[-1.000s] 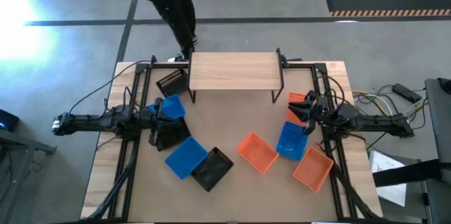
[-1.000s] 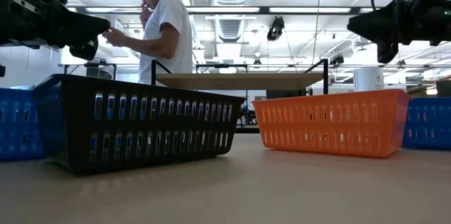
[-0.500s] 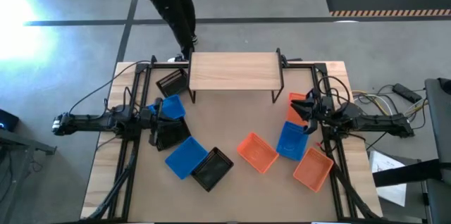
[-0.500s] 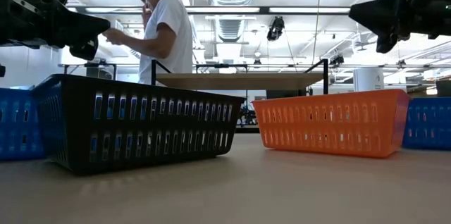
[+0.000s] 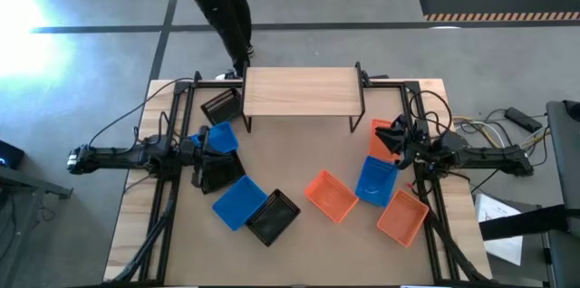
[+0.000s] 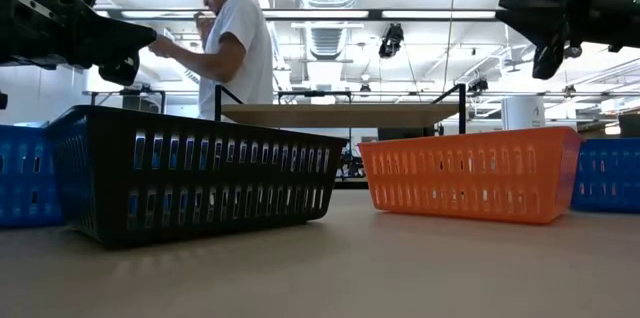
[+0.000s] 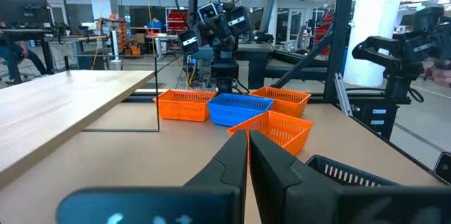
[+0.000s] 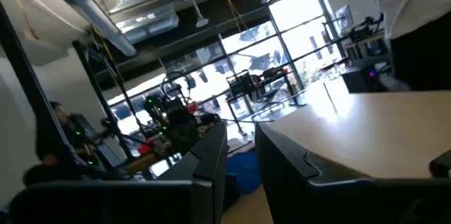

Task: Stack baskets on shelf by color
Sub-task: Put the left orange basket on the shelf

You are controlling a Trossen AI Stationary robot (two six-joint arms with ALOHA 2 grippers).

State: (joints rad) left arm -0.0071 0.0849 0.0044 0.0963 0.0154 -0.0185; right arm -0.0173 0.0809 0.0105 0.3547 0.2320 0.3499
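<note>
The right gripper (image 5: 395, 137) is lifting higher than before, fingers a little apart, holding nothing, above the orange basket (image 5: 384, 133). The left gripper (image 5: 205, 146) is waiting, fingers pressed together.

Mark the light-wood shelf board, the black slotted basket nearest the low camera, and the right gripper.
light-wood shelf board (image 5: 299, 91), high view, middle of top.
black slotted basket (image 6: 200, 184), low view, long side wall.
right gripper (image 5: 392, 143), high view, between fingertips.
</note>
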